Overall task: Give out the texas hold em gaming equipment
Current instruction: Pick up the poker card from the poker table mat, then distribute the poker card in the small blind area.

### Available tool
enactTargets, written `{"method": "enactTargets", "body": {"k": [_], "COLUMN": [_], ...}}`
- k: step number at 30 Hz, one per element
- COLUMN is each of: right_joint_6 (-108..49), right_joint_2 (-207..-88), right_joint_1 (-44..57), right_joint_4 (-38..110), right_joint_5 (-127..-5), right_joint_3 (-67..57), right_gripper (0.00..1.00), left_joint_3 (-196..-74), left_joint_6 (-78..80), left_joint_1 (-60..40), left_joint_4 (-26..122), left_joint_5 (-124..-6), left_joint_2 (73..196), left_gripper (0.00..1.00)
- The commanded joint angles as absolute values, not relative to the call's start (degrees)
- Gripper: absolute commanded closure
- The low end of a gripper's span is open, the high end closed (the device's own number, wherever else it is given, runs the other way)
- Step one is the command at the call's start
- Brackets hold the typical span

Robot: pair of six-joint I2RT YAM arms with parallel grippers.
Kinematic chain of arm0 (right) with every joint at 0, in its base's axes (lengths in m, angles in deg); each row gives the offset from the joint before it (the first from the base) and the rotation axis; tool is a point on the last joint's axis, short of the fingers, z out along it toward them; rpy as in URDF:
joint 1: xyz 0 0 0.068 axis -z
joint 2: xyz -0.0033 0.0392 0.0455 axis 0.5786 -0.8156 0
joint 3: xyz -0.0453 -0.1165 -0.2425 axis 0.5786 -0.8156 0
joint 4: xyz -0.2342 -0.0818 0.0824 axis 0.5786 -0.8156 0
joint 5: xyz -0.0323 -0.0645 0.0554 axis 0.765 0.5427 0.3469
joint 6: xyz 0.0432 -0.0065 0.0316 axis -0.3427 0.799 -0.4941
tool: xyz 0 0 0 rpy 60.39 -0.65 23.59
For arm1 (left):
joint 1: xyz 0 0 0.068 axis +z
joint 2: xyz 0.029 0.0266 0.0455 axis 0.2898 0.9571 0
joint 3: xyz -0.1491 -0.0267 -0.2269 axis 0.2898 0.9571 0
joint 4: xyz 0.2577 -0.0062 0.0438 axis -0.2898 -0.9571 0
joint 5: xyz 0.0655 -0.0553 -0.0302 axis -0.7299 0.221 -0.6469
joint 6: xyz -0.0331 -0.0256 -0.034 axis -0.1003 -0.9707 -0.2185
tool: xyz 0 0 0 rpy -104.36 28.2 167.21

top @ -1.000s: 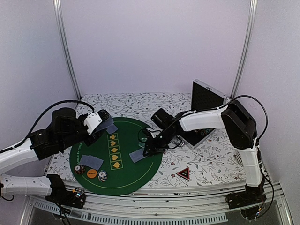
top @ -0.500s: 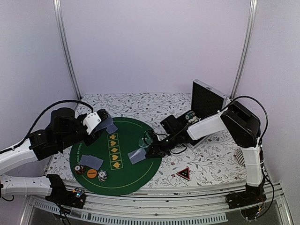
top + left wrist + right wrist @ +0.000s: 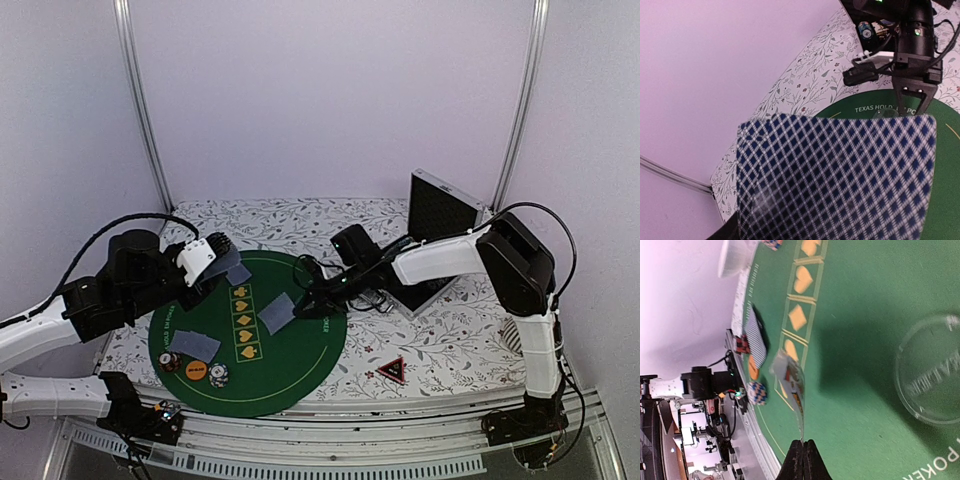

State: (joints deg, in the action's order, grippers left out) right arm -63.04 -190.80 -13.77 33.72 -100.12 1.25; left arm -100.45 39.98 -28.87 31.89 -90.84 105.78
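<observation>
1. Centre of the overhead frame: the right gripper [image 3: 320, 300], fingers pinched shut on one edge of a grey-blue-backed card [image 3: 281, 313], holds it tilted above the green mat [image 3: 290, 375].
2. At left, the left gripper [image 3: 207, 260] carries a deck of cards off the mat. The deck hides its fingers in the wrist view.
3. Best handling, by judgement: lower the card flat onto open felt, away from the clear disc [image 3: 934, 374]. Let go only once it rests there, since an edge pinch may let it swing.

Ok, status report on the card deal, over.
Left claw half open on cards, right claw shut on one card. Card held off the mat. Only the clear disc lies close by.
</observation>
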Motion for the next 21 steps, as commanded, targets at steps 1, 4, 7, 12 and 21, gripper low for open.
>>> {"method": "enactTargets", "body": {"k": [1, 4, 7, 12, 21], "right_joint_6": [-67.7, -68.85, -74.49, -99.95, -116.06], "right_joint_2": [-191.05, -196.66, -200.32, -203.76, -215.09], "right_joint_1": [-14.02, -13.88, -13.29, -14.4, -18.76], "right_joint_4": [40.47, 39.63, 44.48, 67.39, 67.36], "right_joint_5": [-97.12, -92.94, -88.29, -78.62, -64.3], "right_joint_3": [9.83, 19.08, 21.8, 16.56, 31.27], "right_gripper": [0.98, 0.98, 0.98, 0.98, 0.98], "left_joint_3": [-99.76, -99.6, -99.37, -99.48, -100.23], "left_joint_6": [39.74, 39.72, 39.75, 39.01, 37.9], "left_joint_1": [-29.37, -29.33, -29.04, -27.91, -26.16], "left_joint_4": [34.17, 34.65, 35.47, 35.88, 35.83], "left_joint_5": [-92.83, -94.78, -96.11, -95.66, -94.32], "left_joint_2": [105.82, 105.55, 105.08, 105.04, 104.68], "left_gripper": [0.48, 0.48, 0.48, 0.48, 0.48]}}
